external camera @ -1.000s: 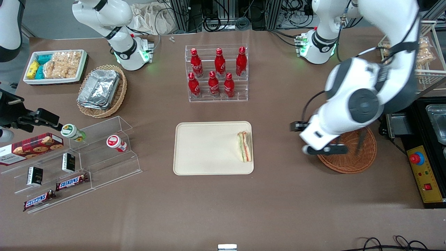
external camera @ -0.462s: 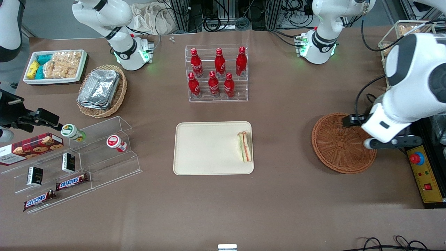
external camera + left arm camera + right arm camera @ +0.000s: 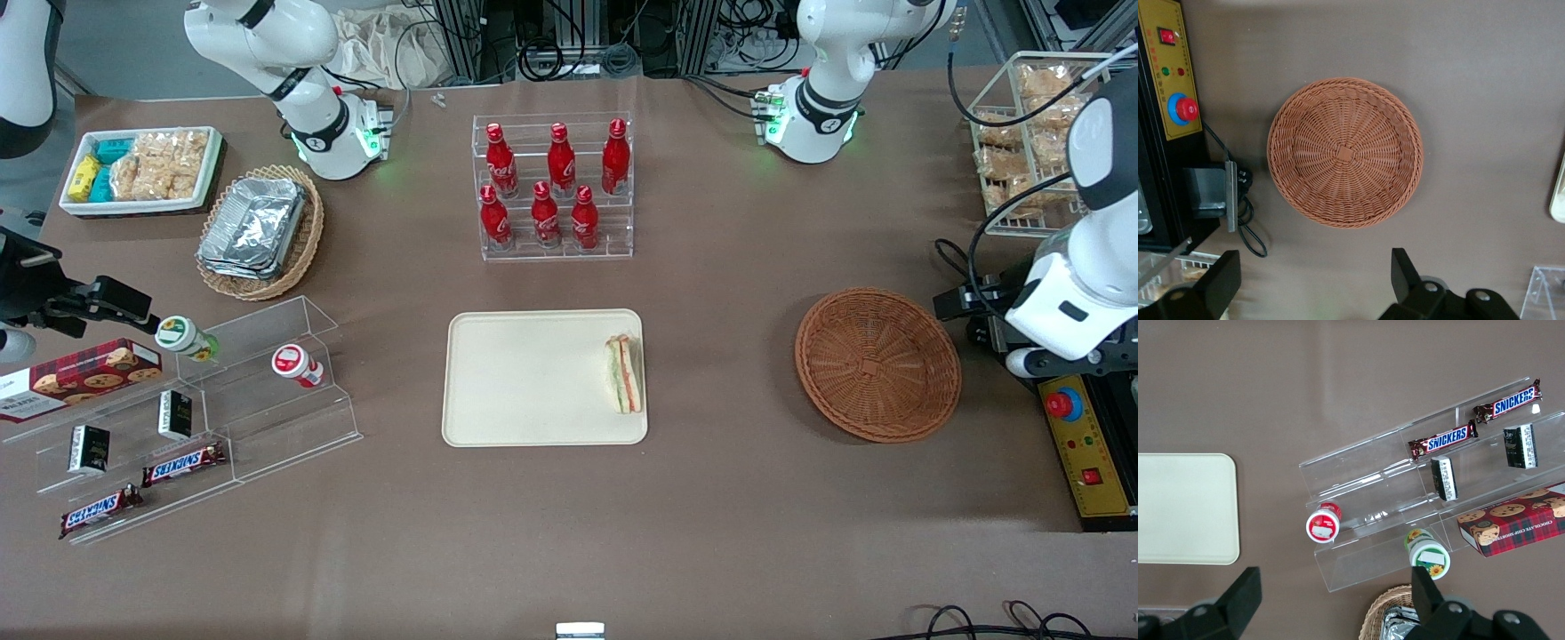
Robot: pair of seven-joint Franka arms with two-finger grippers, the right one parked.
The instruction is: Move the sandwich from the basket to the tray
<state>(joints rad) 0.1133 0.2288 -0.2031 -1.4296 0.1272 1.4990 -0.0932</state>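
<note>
Now the sandwich [image 3: 624,373] is seen lying on the tray [image 3: 524,373], set against the tray's edge nearest the working arm's end of the table, its green and orange-red filling layers turned up toward the camera. Nothing else is carried by the tray. The basket [image 3: 877,363] is found well apart from the tray, toward the working arm's end, and nothing is held in it; its woven bottom is shown bare in the left wrist view [image 3: 1345,153].

The gripper [image 3: 1313,279] is held high above the table, just past the basket's rim toward the working arm's end, near the yellow control panel [image 3: 1086,443] with its red button [image 3: 1063,404]. Its two dark fingers [image 3: 1405,268] are spread wide apart, and nothing is gripped between them; the basket is looked down upon through the gap. In the front view the gripper [image 3: 1071,363] is seen beneath the white wrist, over the tabletop beside the basket.

A clear rack of red bottles [image 3: 553,187] is placed farther from the front camera than the tray. Toward the parked arm's end, an acrylic stand [image 3: 213,418] with chocolate bars [image 3: 182,464] and small jars is seen, and a tan oval basket of foil containers [image 3: 258,229] is set near it. A wire rack of snack bags [image 3: 1022,151] is seen at the working arm's end.
</note>
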